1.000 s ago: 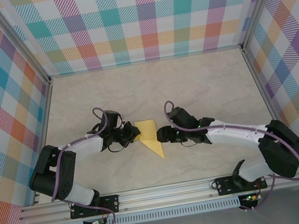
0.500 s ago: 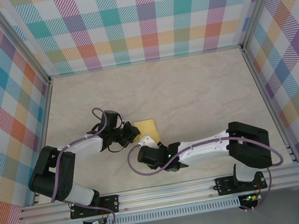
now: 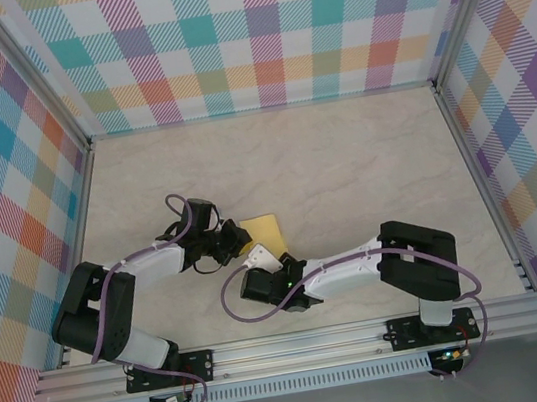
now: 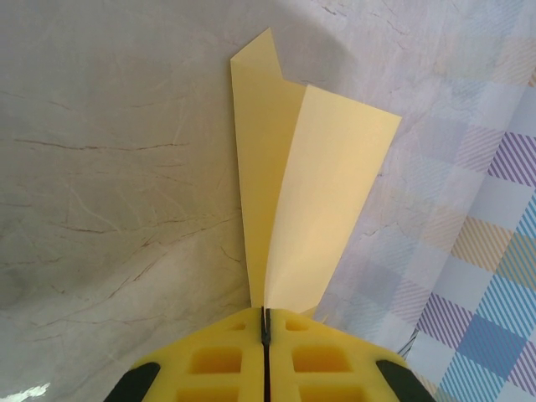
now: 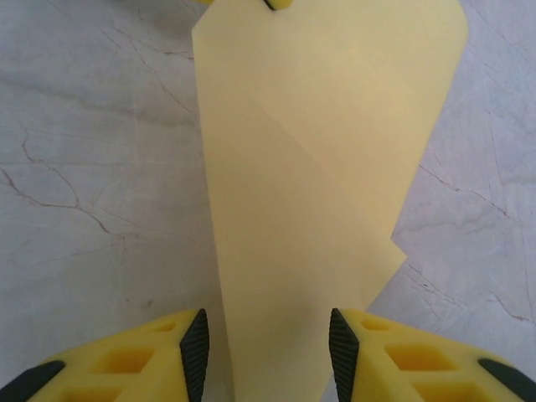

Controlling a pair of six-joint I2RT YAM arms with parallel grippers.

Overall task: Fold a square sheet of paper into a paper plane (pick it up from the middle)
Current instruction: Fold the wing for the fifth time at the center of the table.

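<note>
the folded sheet of paper (image 5: 310,167) lies mid-table (image 3: 345,169), its long side running between the fingers of the open right gripper (image 5: 268,343), which straddles it. the left gripper (image 4: 265,335) pinches the other end.

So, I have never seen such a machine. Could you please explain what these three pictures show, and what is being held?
These are two robot arms, fixed at the near edge of a table with checkered walls. The wide picture comes from a camera above. The other two come from a small camera on each wrist, which is why yellow fingers show at the bottom. The left gripper is shut on one end of a pale-yellow sheet of paper that is already partly folded. The right gripper is open, and the paper passes between its fingers.
</note>
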